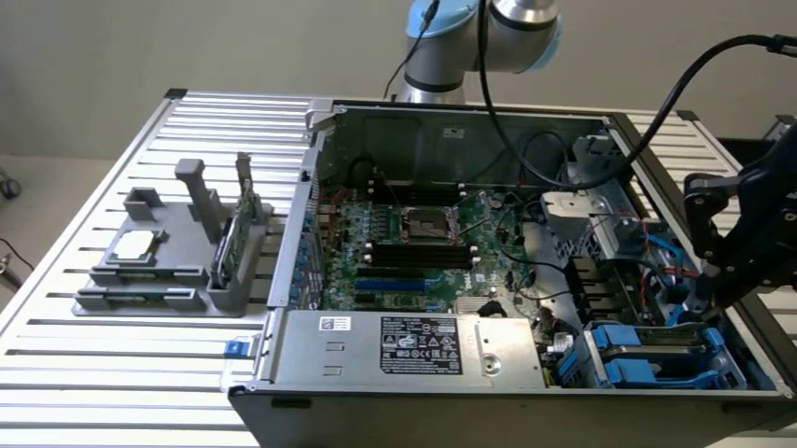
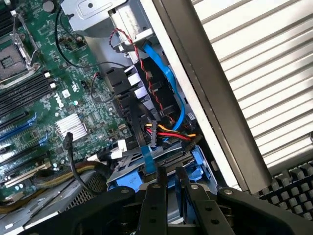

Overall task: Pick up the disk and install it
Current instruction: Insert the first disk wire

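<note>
My black gripper [image 1: 714, 297] hangs over the drive bay in the near corner of the open computer case [image 1: 289, 245], at the exterior view's right. In the wrist view the fingers [image 2: 160, 188] stand narrowly apart, with nothing clamped between them. Just beyond my fingertips lies the blue-framed drive bay [image 2: 146, 164] with a grey metal face. Red, yellow and black power wires [image 2: 168, 133] and a blue data cable [image 2: 164, 73] run right above that bay.
Inside the case are the green motherboard [image 1: 412, 238] and a grey power supply [image 1: 405, 343]. A grey fixture [image 1: 162, 266] on the slatted table [image 1: 125, 373] holds a small silver chip and an upright green card. The case wall [image 2: 205, 93] stands close beside my gripper, and a keyboard [image 2: 288, 188] lies outside it.
</note>
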Tool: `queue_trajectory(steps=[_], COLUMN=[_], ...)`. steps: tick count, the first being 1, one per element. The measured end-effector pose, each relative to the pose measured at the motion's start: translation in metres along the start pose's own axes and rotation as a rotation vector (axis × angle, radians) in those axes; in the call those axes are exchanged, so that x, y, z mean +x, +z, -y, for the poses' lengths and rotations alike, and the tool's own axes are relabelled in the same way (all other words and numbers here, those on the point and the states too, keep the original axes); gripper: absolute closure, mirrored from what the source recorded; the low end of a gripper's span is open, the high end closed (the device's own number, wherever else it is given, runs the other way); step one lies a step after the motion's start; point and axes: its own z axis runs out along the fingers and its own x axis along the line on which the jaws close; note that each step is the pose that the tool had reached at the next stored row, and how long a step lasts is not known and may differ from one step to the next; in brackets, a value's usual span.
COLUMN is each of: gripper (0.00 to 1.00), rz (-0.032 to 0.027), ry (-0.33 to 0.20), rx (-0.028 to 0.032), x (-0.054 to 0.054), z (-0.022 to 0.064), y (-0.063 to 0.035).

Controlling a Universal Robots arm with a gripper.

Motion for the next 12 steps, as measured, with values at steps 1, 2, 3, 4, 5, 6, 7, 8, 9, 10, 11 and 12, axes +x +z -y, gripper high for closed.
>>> queue_trajectory(steps=[1,2,3,4,5,6,7,8,9,10,11,12], gripper=[0.78,0.78,0.78,0.78,0.78,0.78,0.78,0.78,0.78,0.78,0.78,0.78], rz=[0.0,0.0,0.0001,0.0003,0.0004,0.0005,0.0007,0.0008,0.0009,0.001,0.0012,0.001], ry=[0.018,0.036,0.054,0.073,0.091,0.109,0.128,0.144,0.157,0.173,0.189,0.202], rx=[-0.0003,-0.0006,-0.0007,-0.0008,-0.0009,-0.0011,-0.0011,-0.0012,-0.0013,-0.0013,-0.0013,-0.0018], x=[0.0,0.0,0.0,0.0,0.0,0.0,0.0,0.0,0.0,0.0,0.0,-0.0001], z=[0.0,0.0,0.0,0.0,0.0,0.0,0.0001,0.0001,0.0001,0.0001,0.0,0.0001], y=[0.0012,0.0023,0.0034,0.0044,0.0055,0.0065,0.0074,0.0082,0.0092,0.0099,0.0102,0.0104])
